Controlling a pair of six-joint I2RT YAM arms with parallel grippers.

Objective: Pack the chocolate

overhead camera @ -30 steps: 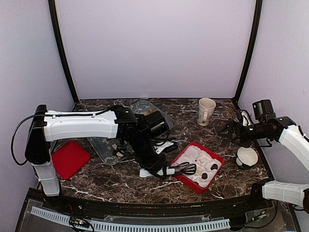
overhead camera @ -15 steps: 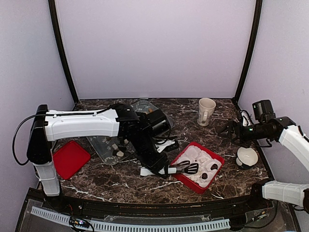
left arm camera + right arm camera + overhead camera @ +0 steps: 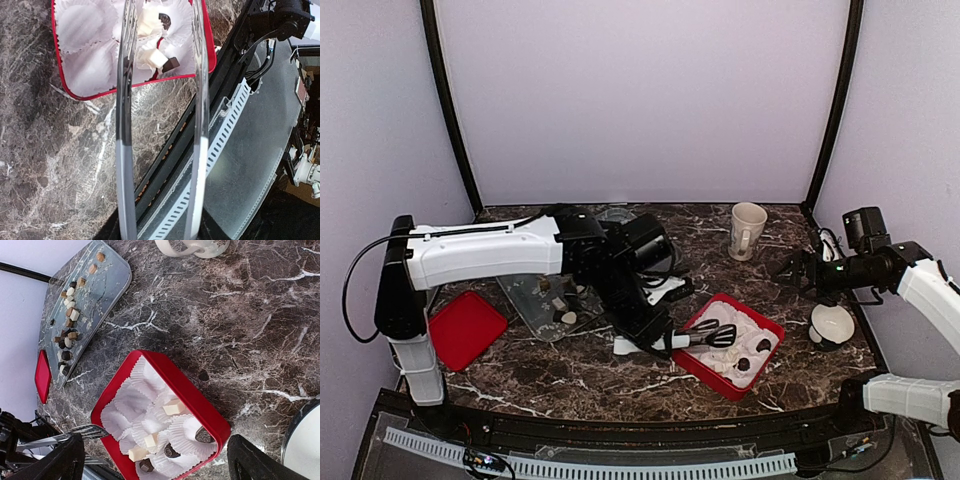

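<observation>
Several chocolates (image 3: 172, 407) in red box (image 3: 175, 389), tongs (image 3: 708, 336) spread over its edge

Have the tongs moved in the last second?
Yes. The tongs shifted slightly away from the arm bases, reaching farther over the red box.

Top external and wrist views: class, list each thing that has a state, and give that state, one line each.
red rectangular box: open, white paper cups partly filled with chocolate.
flat red lid: off, lying on the table.
metal tongs with slotted tips: open, tips over the box.
left tool: gripping the tongs.
right tool: open, empty.
cream ceramic mug: upright.
clear plastic tray: holding loose chocolate.
</observation>
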